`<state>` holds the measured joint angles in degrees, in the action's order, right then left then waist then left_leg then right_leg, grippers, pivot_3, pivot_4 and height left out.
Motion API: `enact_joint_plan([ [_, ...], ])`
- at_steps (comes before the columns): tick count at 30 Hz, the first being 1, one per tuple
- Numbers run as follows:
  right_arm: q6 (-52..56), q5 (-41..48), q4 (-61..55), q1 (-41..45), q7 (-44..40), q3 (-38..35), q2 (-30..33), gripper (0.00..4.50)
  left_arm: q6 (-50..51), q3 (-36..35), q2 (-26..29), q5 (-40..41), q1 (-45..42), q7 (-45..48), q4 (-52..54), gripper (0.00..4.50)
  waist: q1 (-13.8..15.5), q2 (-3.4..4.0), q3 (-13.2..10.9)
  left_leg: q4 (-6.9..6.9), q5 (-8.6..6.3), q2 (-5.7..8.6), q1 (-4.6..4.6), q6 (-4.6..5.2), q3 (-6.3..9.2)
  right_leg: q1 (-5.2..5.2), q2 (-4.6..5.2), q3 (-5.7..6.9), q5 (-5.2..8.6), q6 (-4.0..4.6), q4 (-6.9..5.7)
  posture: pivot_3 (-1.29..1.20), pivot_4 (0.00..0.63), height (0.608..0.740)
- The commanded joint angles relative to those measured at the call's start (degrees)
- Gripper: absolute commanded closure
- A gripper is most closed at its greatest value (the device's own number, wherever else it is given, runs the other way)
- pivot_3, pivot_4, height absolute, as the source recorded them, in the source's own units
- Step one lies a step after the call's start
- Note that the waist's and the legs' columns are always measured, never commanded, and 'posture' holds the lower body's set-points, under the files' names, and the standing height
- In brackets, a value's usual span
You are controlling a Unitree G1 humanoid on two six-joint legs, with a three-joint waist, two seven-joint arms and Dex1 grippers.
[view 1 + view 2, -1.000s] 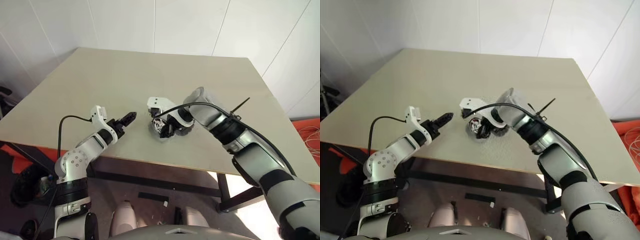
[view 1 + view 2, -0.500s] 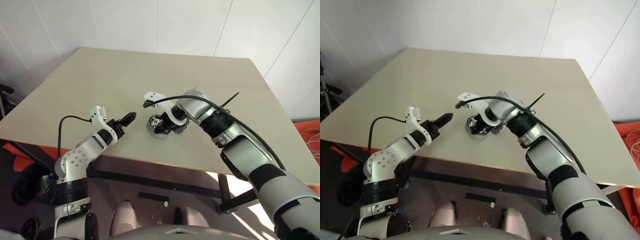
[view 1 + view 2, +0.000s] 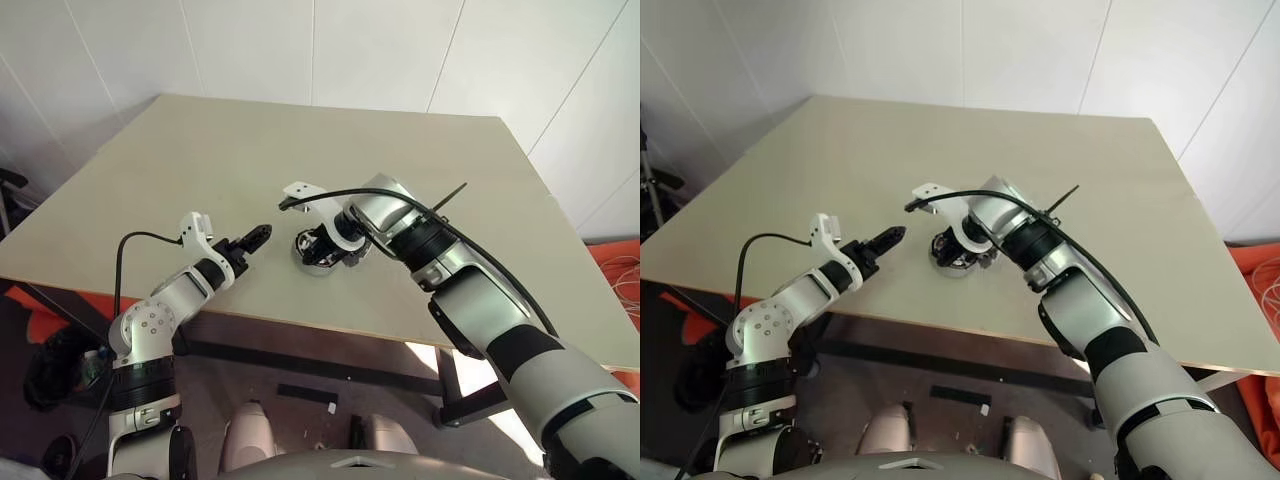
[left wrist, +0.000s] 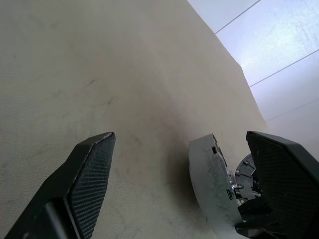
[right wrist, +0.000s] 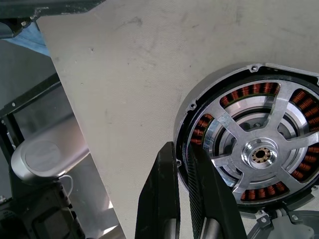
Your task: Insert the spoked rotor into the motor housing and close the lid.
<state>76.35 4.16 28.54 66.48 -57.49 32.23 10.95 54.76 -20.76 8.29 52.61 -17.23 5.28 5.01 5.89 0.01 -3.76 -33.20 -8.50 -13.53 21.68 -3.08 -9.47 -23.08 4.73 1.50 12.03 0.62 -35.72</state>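
Your right gripper is clenched, its two black fingers pressed together and pinching the near rim of the motor housing, so the housing wall sits between the pads. From the right wrist view you can see the spoked rotor already lying flat inside that housing, its broad silver spokes over the ring of copper windings and its hub centred; insertion looks done, in my judgement. The housing stands on the beige table near the front edge, directly under your right wrist. What the next move turns on is the lid: a grey round edge shows just beyond the housing in the right wrist view, touching or nearly touching it, but you cannot tell from here whether it is the lid or part of the base. Your left gripper hangs released, fingers spread wide, hovering just beside the housing on its left and pointing toward it, well clear of contact. The right arm is plainly the nearer one; the left has open approach along the table.
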Motion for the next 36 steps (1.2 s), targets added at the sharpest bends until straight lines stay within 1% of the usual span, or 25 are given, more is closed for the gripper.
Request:
enact_joint_plan([
  [1, -0.8, 1.5, -0.22, 2.35, 0.78, -1.59, -0.1, 4.16, -0.98, -0.24, 0.35, 0.5, -0.68, 0.23, 1.71, 0.0, 0.0, 0.0, 0.0, 0.0, 0.0, 0.0, 0.0, 0.0, 0.0, 0.0, 0.0, 0.0, 0.0, 0.0, 0.0, 0.0, 0.0, 0.74],
  [2, -1.03, 1.68, -0.03, 2.42, 0.92, -1.53, -0.08, 3.8, -1.02, -0.24, 0.38, 0.46, -0.71, 0.26, 1.63, 0.0, 0.0, 0.0, 0.0, 0.0, 0.01, -0.01, 0.0, -0.02, 0.0, 0.0, -0.01, 0.0, 0.0, 0.0, 0.0, 0.0, 0.0, 0.74],
  [4, -1.52, 1.99, 0.07, 2.37, 0.81, -1.21, 0.13, 3.28, -1.18, -0.27, 0.42, 0.38, -0.7, 0.33, 1.57, 0.0, 0.0, 0.0, 0.0, 0.01, 0.02, -0.02, 0.0, -0.03, 0.0, 0.0, -0.02, 0.0, 0.0, 0.0, 0.0, 0.0, 0.0, 0.74],
  [6, -1.65, 2.27, 0.07, 2.27, 0.85, -0.99, 0.24, 2.52, -1.33, -0.32, 0.49, 0.32, -0.73, 0.39, 1.49, 0.0, 0.02, 0.0, 0.0, 0.01, 0.02, -0.02, 0.0, -0.04, 0.01, 0.0, -0.02, 0.0, 0.0, 0.0, 0.0, 0.0, 0.0, 0.74],
  [8, -1.55, 2.48, -0.67, 2.02, 1.04, -0.46, 0.5, 1.91, -1.5, -0.31, 0.56, 0.33, -0.74, 0.41, 1.45, 0.0, 0.03, 0.0, 0.0, 0.02, 0.02, -0.02, 0.0, -0.04, 0.01, 0.0, -0.02, 0.0, 0.0, 0.0, 0.01, 0.0, 0.0, 0.74],
  [9, -1.5, 2.45, -1.07, 1.93, 1.34, -0.28, 0.57, 1.52, -1.59, -0.29, 0.59, 0.32, -0.74, 0.42, 1.41, 0.0, 0.03, 0.0, 0.0, 0.02, 0.03, -0.01, 0.0, -0.06, 0.01, 0.0, -0.02, 0.0, 0.0, 0.0, 0.01, 0.0, 0.0, 0.74],
  [12, -1.47, 2.65, -0.99, 2.49, 2.02, -0.81, 0.29, 0.57, -1.7, -0.21, 0.72, 0.32, -0.84, 0.56, 1.23, 0.0, 0.03, 0.0, 0.0, 0.02, 0.05, -0.02, 0.0, -0.09, 0.02, 0.0, -0.03, 0.0, 0.0, 0.0, 0.0, 0.0, 0.0, 0.74],
  [16, -0.17, 4.19, -2.26, 3.92, 1.77, -2.08, 0.16, 0.57, -1.69, -0.1, 0.88, 0.28, -1.19, 0.71, 0.94, 0.0, 0.03, 0.0, 0.0, 0.02, 0.07, -0.04, 0.0, -0.12, 0.05, 0.0, -0.07, 0.0, 0.0, 0.0, 0.0, 0.0, 0.0, 0.74],
  [19, 0.17, 6.12, -2.73, 6.34, 2.01, -5.12, -0.39, 0.57, -1.61, 0.03, 1.14, 0.19, -1.72, 0.91, 0.47, 0.0, 0.02, 0.01, 0.0, 0.03, 0.08, -0.08, 0.0, -0.14, 0.07, -0.02, -0.12, 0.0, 0.0, 0.0, 0.0, 0.0, 0.0, 0.74],
  [22, -0.2, 8.2, -1.5, 9.34, 3.62, -10.92, -1.62, 0.57, -1.43, 0.31, 1.78, -0.09, -2.65, 1.47, -0.36, 0.0, 0.01, 0.01, 0.0, 0.05, 0.1, -0.12, 0.0, -0.18, 0.09, -0.05, -0.19, -0.02, 0.06, -0.09, -0.01, 0.0, 0.0, 0.74],
  [25, -1.17, 9.69, -1.37, 10.51, 7.45, -18.73, -1.74, 0.57, -0.76, 0.6, 3.08, -0.16, -4.58, 2.23, -1.74, 0.0, 0.24, 0.0, 0.0, 0.1, 0.12, -0.13, 0.0, -0.22, 0.12, -0.05, -0.22, -0.02, 0.17, -0.28, 0.0, 0.0, 0.0, 0.74],
  [27, -2.36, 10.12, -1.11, 10.89, 9.99, -22.26, -1.74, 0.57, -0.38, 0.84, 3.79, -0.08, -5.39, 2.73, -2.64, 0.0, 0.37, 0.0, 0.0, 0.1, 0.12, -0.11, -0.01, -0.23, 0.13, -0.03, -0.21, -0.02, 0.17, -0.28, 0.0, 0.0, 0.0, 0.74],
  [28, -3.43, 10.28, -0.64, 11.17, 11.1, -24.34, -0.84, 0.57, 0.06, 1.01, 4.23, 0.05, -6.03, 3.08, -3.21, 0.0, 0.41, 0.0, 0.0, 0.1, 0.13, -0.1, 0.0, -0.25, 0.13, -0.03, -0.21, -0.03, 0.17, -0.28, 0.0, 0.0, 0.0, 0.74],
  [31, -11.12, 10.28, 2.01, 10.43, 13.94, -30.4, 2.97, 0.57, 1.55, 1.1, 5.33, 0.8, -7.99, 4.28, -5.04, 0.0, 0.99, 0.0, 0.0, 0.09, 0.17, -0.09, 0.0, -0.31, 0.14, -0.04, -0.2, -0.03, 0.14, -0.22, -0.01, 0.0, 0.0, 0.74],
  [34, -15.67, 9.38, 4.53, 9.36, 16.2, -32.09, 5.53, 0.57, 2.85, 0.79, 5.88, 1.42, -9.05, 5.35, -6.2, 0.0, 1.37, 0.0, 0.0, 0.08, 0.19, -0.08, 0.01, -0.34, 0.13, -0.03, -0.2, -0.03, 0.14, -0.23, -0.01, 0.0, 0.0, 0.74],
  [36, -17.89, 8.87, 6.58, 8.24, 18.97, -34.12, 7.16, 0.57, 3.88, 0.39, 6.08, 2.14, -9.69, 5.98, -6.92, 0.0, 1.33, 0.0, 0.0, 0.09, 0.22, -0.09, 0.01, -0.4, 0.13, -0.04, -0.21, -0.03, 0.04, -0.07, -0.01, 0.0, 0.0, 0.74],
])
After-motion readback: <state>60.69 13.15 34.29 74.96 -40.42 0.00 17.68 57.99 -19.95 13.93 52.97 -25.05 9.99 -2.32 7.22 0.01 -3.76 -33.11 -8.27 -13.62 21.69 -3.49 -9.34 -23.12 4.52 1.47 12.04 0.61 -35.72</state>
